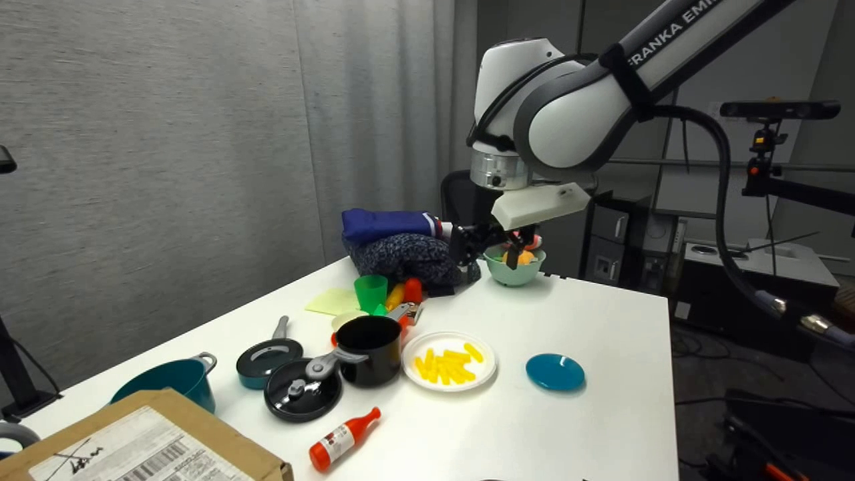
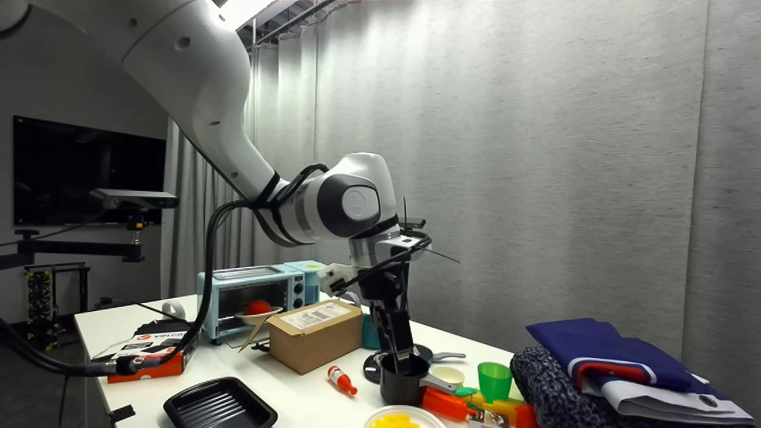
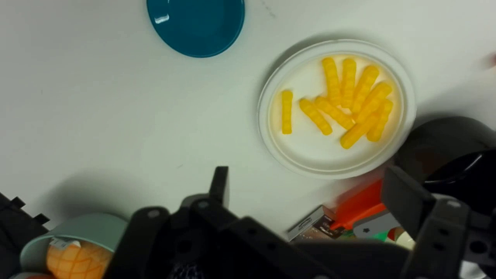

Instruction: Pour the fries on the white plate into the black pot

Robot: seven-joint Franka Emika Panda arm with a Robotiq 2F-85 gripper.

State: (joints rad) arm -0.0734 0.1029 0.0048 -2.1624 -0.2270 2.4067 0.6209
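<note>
We've got an empty gripper, jaws spread wide; the fries lie loose on the white plate beside the black pot. If we grab that plate lopsided, they might slide off.

In an exterior view, bottom edge cuts off round white plate and short bright-yellow toy fries. Wrist view: end effector hides part of round black pot, right edge clips it; top clips round teal-blue dish. Reddish smear, right edge: too blurred to ID.
</note>
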